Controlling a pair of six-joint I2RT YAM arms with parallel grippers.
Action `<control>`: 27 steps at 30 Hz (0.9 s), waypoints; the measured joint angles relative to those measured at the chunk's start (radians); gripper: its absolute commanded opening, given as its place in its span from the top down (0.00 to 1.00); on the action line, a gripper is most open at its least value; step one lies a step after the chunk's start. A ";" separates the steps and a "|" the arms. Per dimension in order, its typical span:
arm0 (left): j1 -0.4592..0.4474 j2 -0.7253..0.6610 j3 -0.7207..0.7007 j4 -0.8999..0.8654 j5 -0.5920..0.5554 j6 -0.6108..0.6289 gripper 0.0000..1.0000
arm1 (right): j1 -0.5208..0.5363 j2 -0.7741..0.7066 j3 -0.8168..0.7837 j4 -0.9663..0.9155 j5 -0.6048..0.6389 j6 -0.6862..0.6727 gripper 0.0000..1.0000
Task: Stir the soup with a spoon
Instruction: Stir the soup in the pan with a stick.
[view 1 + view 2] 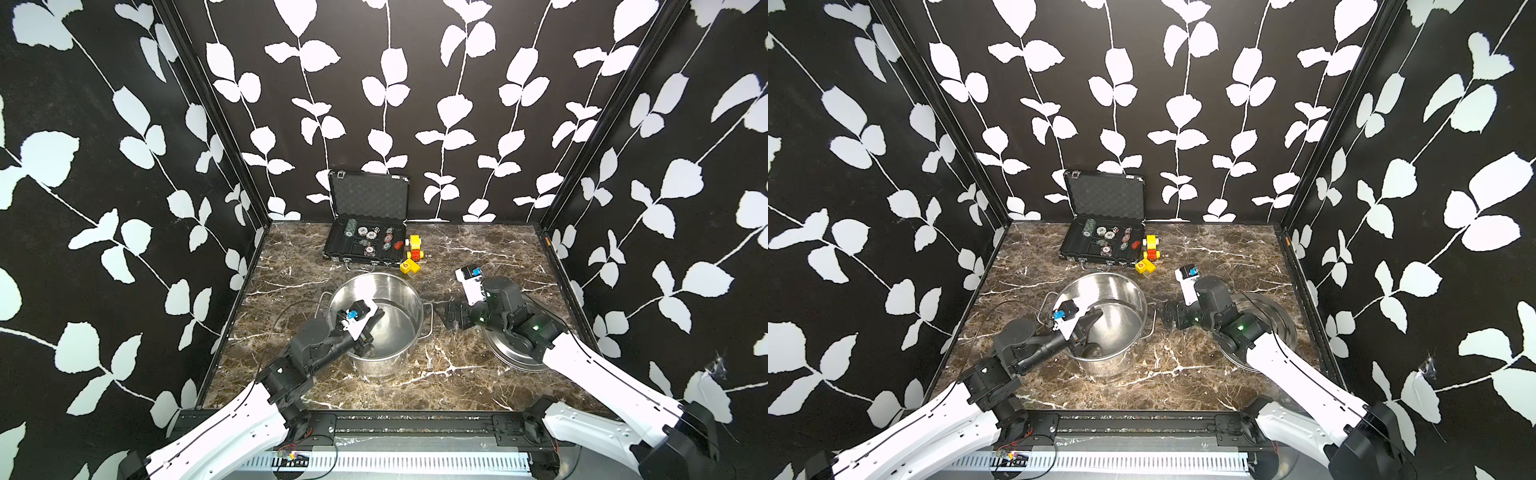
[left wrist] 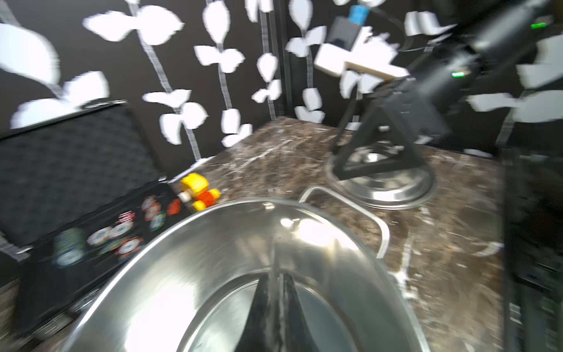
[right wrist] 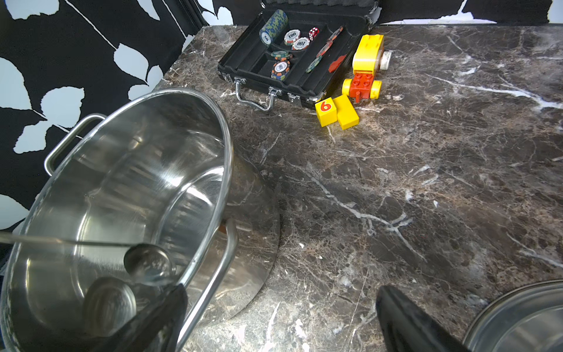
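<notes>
A steel pot (image 1: 384, 365) stands mid-table in both top views (image 1: 1100, 368). My left gripper (image 1: 376, 318) reaches over its near-left rim and is shut on the thin handle of the spoon (image 2: 275, 259). In the left wrist view the black fingers (image 2: 262, 304) pinch that handle. The right wrist view shows the spoon (image 3: 149, 263) with its round bowl low inside the pot (image 3: 137, 183). I see only shiny steel there; soup does not show. My right gripper (image 1: 451, 318) hangs open beside the pot's right handle, nothing between its fingers (image 3: 396, 311).
The round steel lid (image 1: 511, 357) lies on the table under my right arm. An open black case of poker chips (image 1: 365, 241) sits at the back. Beside it are a yellow-red toy (image 1: 414, 247) and a yellow block marked 6 (image 1: 409, 266). Patterned walls close three sides.
</notes>
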 measured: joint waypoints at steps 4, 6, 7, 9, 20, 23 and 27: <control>0.047 0.000 -0.003 0.004 -0.127 -0.005 1.00 | 0.001 0.001 0.000 0.000 -0.003 0.000 0.01; 0.097 0.034 -0.003 0.033 -0.153 -0.017 1.00 | 0.002 0.002 0.000 0.001 -0.004 0.000 0.01; 0.125 0.060 -0.002 0.051 -0.163 -0.022 1.00 | 0.002 0.003 0.000 0.001 -0.004 0.000 0.01; 0.167 0.126 0.013 0.072 -0.189 -0.029 1.00 | 0.006 0.004 0.000 0.001 -0.005 0.000 0.01; 0.235 0.528 0.249 0.181 -0.081 -0.047 1.00 | 0.007 0.003 0.000 0.000 -0.006 0.000 0.01; 0.236 0.661 0.347 0.209 0.053 -0.045 1.00 | 0.007 0.003 0.000 0.000 -0.007 0.000 0.01; 0.236 0.795 0.432 0.241 0.232 -0.051 1.00 | 0.007 0.000 0.000 0.000 -0.006 0.000 0.01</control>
